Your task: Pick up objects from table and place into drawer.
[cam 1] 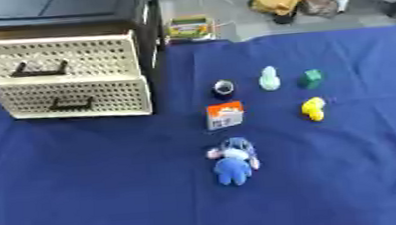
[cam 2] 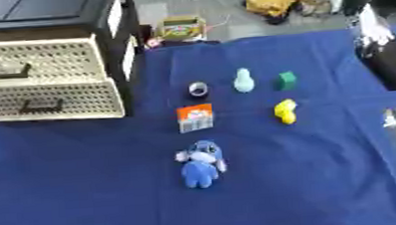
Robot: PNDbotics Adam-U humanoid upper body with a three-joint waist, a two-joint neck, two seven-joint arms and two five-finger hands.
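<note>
Six small things lie on the blue cloth (cam 1: 85, 192): a blue plush toy (cam 1: 233, 162) nearest me, an orange and white box (cam 1: 224, 115), a dark round ring (cam 1: 223, 87), a pale green figure (cam 1: 269, 78), a green block (cam 1: 312, 78) and a yellow toy (cam 1: 314, 109). At the back left stands a black cabinet with two cream perforated drawers, the upper drawer (cam 1: 54, 58) above the lower drawer (cam 1: 74, 98), each with a black handle. I cannot tell how far either front stands out. Only my right hand shows, in the right eye view.
My dark and silver right hand runs down the right edge of the right eye view, beside the cloth. A colourful box (cam 1: 189, 27) sits beyond the table's far edge, with bags (cam 1: 281, 0) on the floor behind.
</note>
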